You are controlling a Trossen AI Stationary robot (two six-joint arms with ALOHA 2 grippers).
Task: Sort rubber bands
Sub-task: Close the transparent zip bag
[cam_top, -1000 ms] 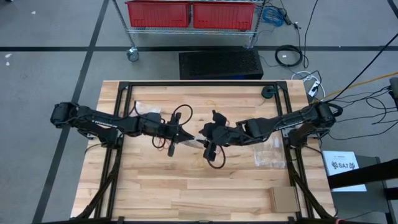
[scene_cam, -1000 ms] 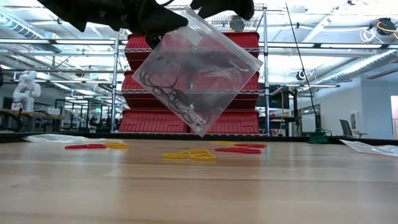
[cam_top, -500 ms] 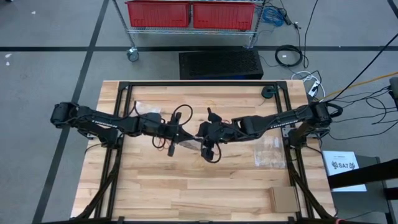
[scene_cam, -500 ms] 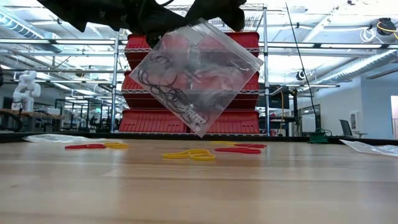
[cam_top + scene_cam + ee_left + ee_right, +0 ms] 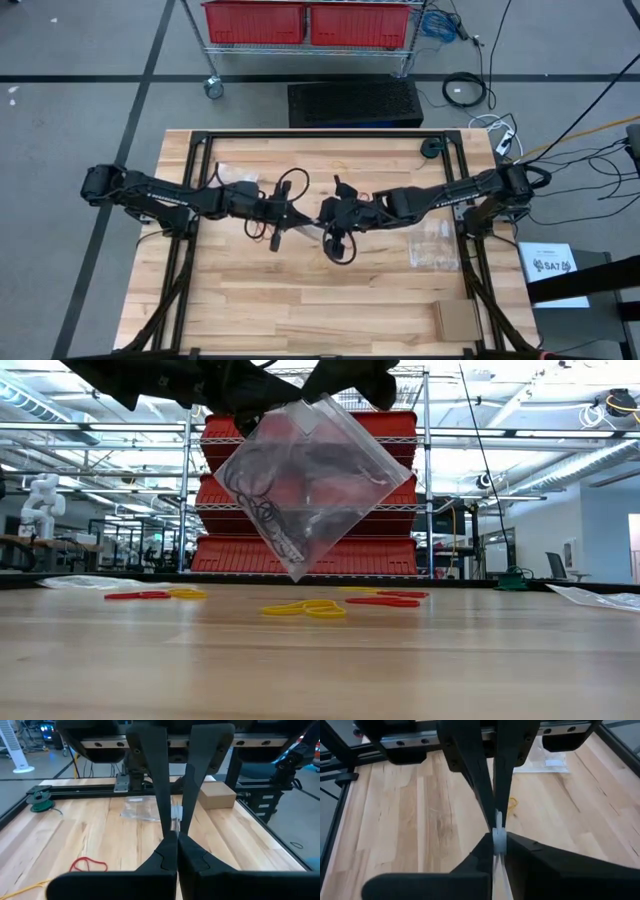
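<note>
A clear plastic bag (image 5: 315, 485) with several black rubber bands (image 5: 262, 500) inside hangs above the table's middle, one corner pointing down. My left gripper (image 5: 296, 222) and my right gripper (image 5: 324, 218) face each other over it, and both are shut on its top edge. Loose red rubber bands (image 5: 140, 595) and yellow ones (image 5: 305, 608) lie flat on the wood below. A red band (image 5: 87, 866) also shows in the left wrist view, and a yellow one (image 5: 511, 802) in the right wrist view. My left gripper pinches the bag's top edge (image 5: 176, 820) between its two fingers, coming from the table's left. The bag hangs below the fingers, clear of the table. My right gripper pinches the bag's white closure strip (image 5: 498, 827) between its two fingers, coming from the table's right. The bag hangs below it, tilted on one corner.
Another clear bag (image 5: 237, 175) lies at the far left of the table, and more clear bags (image 5: 435, 245) lie at the right. A cardboard box (image 5: 455, 320) sits at the near right corner and a green roll (image 5: 432, 147) at the far right.
My right gripper has gone down a little. The hanging bag has swung, so its bottom corner now points further to the left, and the black bands inside have shifted with it.
</note>
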